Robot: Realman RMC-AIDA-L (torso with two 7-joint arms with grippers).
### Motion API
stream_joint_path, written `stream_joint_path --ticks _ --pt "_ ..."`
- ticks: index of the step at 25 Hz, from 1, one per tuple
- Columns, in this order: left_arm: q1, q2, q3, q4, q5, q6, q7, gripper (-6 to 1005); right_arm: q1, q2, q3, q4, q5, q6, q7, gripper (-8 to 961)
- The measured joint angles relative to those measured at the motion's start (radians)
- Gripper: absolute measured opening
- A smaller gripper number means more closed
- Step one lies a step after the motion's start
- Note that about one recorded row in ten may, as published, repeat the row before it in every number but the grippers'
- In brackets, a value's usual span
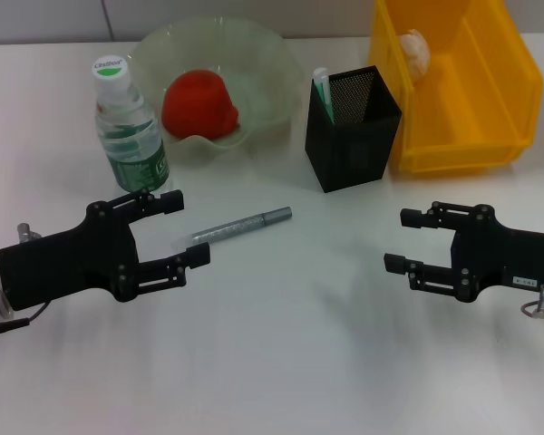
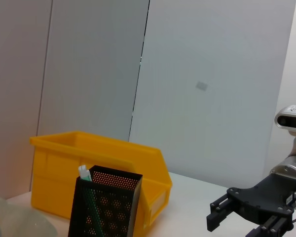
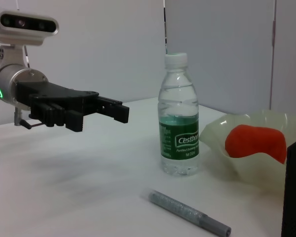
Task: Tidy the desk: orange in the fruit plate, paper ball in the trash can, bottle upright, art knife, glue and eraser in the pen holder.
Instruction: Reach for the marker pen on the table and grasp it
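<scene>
**deskbot_fan:** Jaws first: from the head view the left gripper (image 1: pixel 166 231) is spread wide and holding nothing, low over the left part of the desk (image 1: pixel 281 362). The right gripper (image 1: pixel 406 240) is also apart and empty, over on the right side. The grey art knife (image 1: pixel 240 226) lies flat mid-desk, its long axis running left-right with the far tip tilted a bit toward the back edge. Its near, paler end sits just beside the left fingertips, so I'd say the left arm is clearly the closer one.

**gripper_greg:** Agreed. The rest looks sorted: orange (image 1: pixel 199 105) in the fruit plate (image 1: pixel 263 63) at the back, bottle (image 1: pixel 129 127) upright beside it, paper ball (image 1: pixel 415 50) in the yellow trash can (image 1: pixel 462 82) at the back right corner, pen holder (image 1: pixel 354 127) between plate and bin with something green-and-white already in it.

**deskbot_fan:** Left wrist view doesn't show the knife at all, just the holder, the bin and the right gripper farther off, fingers parted.

**gripper_greg:** Right wrist view's better: knife on the desk in front of the bottle, left gripper hanging above and to one side of it, not touching. My guess is the left needs to drop and close across the shaft, not along it.
</scene>
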Motion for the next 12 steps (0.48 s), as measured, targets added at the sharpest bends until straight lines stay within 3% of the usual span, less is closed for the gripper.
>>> stream_joint_path --ticks 12 --pt "-0.013 -0.002 0.003 0.014 0.002 -0.037 -0.004 819 0.002 0.001 0.0 -0.003 0.001 -0.003 0.0 653"
